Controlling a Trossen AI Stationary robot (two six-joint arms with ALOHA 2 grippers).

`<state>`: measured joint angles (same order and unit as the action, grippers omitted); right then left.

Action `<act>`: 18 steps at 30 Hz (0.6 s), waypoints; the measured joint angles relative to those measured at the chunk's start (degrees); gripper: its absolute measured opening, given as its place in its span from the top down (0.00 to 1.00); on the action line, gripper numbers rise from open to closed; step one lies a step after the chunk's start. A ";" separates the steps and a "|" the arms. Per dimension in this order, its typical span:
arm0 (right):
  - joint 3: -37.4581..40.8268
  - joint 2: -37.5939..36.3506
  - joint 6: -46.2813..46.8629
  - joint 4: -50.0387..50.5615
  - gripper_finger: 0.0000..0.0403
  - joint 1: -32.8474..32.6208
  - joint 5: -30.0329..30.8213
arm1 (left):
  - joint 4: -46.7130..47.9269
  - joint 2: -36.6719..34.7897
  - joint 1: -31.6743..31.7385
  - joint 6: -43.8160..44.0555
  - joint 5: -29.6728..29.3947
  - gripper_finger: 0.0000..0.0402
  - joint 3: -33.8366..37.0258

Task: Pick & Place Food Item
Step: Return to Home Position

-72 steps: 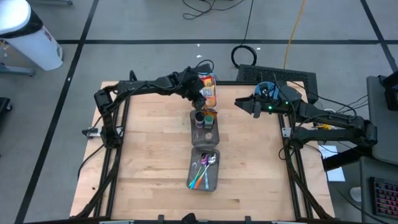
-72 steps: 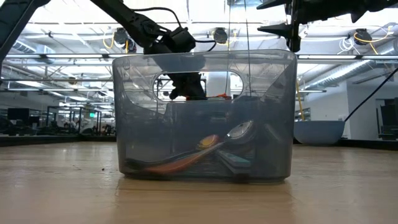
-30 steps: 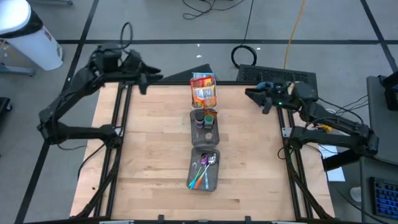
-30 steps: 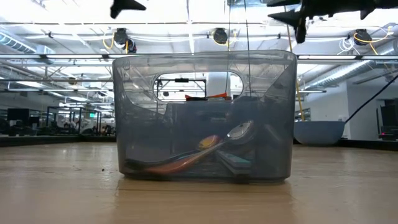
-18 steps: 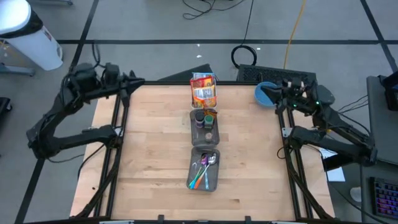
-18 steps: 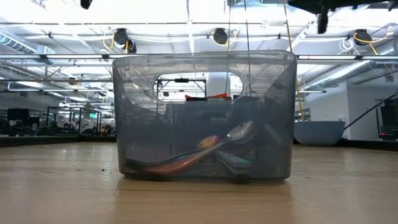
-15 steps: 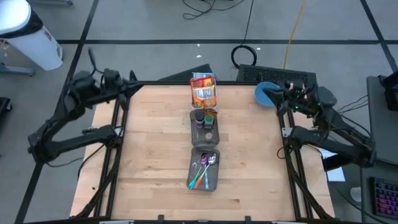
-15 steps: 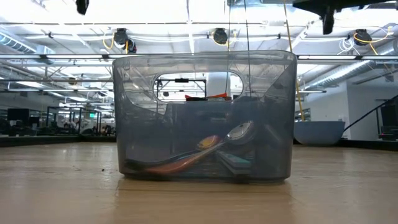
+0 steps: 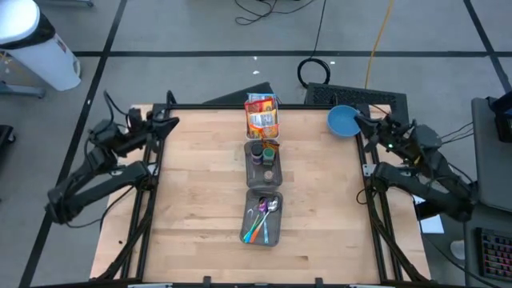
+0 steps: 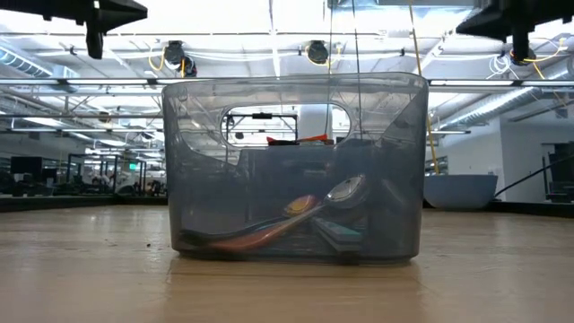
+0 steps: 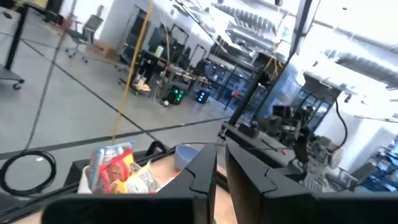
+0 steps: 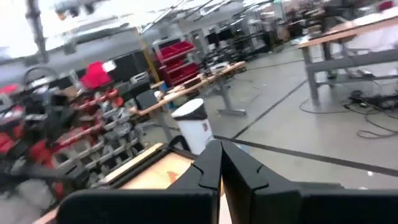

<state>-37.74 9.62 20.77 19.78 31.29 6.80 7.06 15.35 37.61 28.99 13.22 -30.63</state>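
Observation:
The food item, an orange and red snack bag point(image 9: 262, 116), lies at the middle of the table's far edge; it also shows in the left wrist view point(image 11: 118, 168). My left gripper point(image 9: 170, 122) hangs over the table's far left corner, its fingers point(image 11: 205, 171) almost together with nothing between them. My right gripper point(image 9: 358, 120) hangs at the far right edge beside a blue bowl point(image 9: 342, 120), shut and empty point(image 12: 221, 165). Both are well away from the bag.
A clear bin of small items point(image 9: 263, 156) and a clear bin of spoons point(image 9: 262, 218) stand in a row from the bag toward the near edge. The spoon bin point(image 10: 291, 170) fills the low view. Bare wood lies to either side of the row.
Both arms have drawn back from the table's middle. My left gripper has gone toward the left edge and risen higher. My right gripper has gone toward the right edge, past the blue bowl. The bag and the bins have stayed put.

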 joint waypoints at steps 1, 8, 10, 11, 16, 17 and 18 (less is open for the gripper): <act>1.93 -0.92 0.91 -1.28 1.00 0.00 0.77 | -0.03 -0.67 0.02 0.00 -0.52 0.90 0.51; 20.75 -3.27 8.20 -22.22 1.00 -0.61 1.42 | -0.59 -4.67 0.02 1.70 -2.36 0.90 5.61; 23.61 -2.51 8.33 -27.48 1.00 -1.87 4.06 | -1.90 -5.58 0.02 2.96 -2.44 0.90 7.18; 24.48 -2.02 7.95 -28.33 1.00 -2.67 5.30 | -2.58 -5.95 0.01 3.34 -2.59 0.90 7.85; 25.55 1.04 5.09 -25.54 1.00 -8.40 10.60 | -6.58 -6.58 0.02 5.35 -2.83 0.90 11.77; 25.61 1.79 4.75 -24.48 1.00 -9.88 11.96 | -6.98 -6.58 0.02 5.69 -2.92 0.90 12.47; 25.68 2.50 4.38 -23.40 1.00 -11.33 13.68 | -7.24 -6.58 0.02 5.92 -3.02 0.90 13.22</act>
<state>-12.05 12.12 25.15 -3.62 19.95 20.48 -0.18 8.78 37.63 34.91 10.19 -17.42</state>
